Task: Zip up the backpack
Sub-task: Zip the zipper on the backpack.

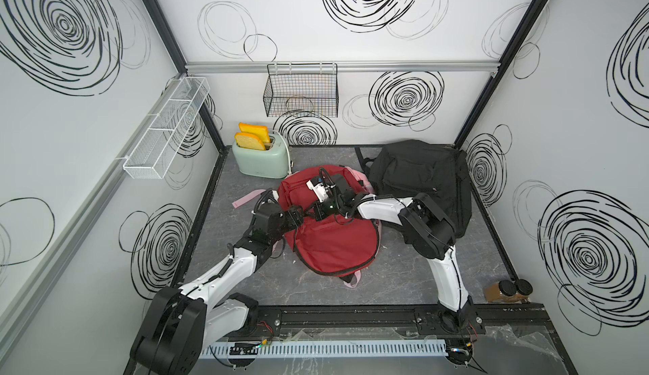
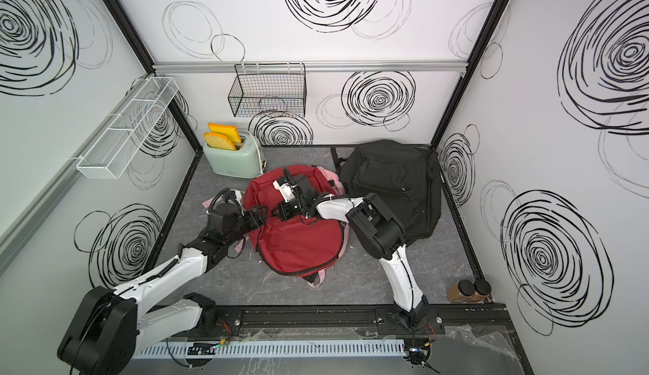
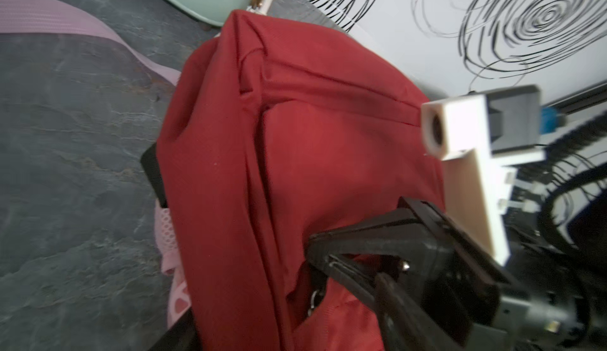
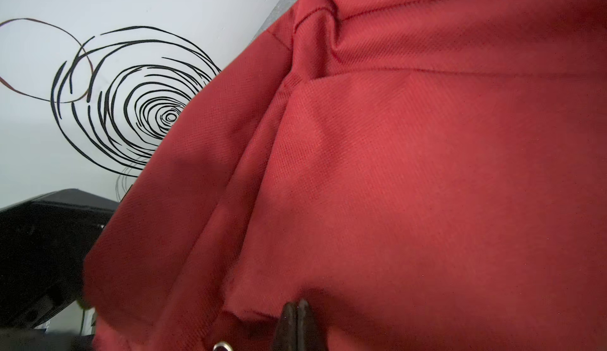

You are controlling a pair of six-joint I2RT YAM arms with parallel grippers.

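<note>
The red backpack [image 1: 330, 240] [image 2: 298, 240] lies flat on the grey floor with both arms meeting over its upper part. My right gripper [image 1: 318, 211] [image 4: 297, 306] is shut, its tips pinching the red fabric [image 4: 394, 168] beside a flap edge. The left wrist view shows that right gripper [image 3: 315, 250] nipping the cloth. My left gripper [image 1: 305, 215] [image 3: 285, 300] stands open, its fingers apart on either side of a fabric fold. A small metal zipper ring [image 3: 314, 296] [image 4: 221, 346] hangs loose between them, just under the right tips.
A black backpack [image 1: 421, 180] leans in the back right corner, touching the red one. A mint toaster [image 1: 260, 161] with toast stands at the back left. A pink strap [image 1: 246, 199] trails left. Two dark-lidded jars [image 1: 509, 290] sit at the front right. A wire basket [image 1: 302, 92] hangs on the back wall.
</note>
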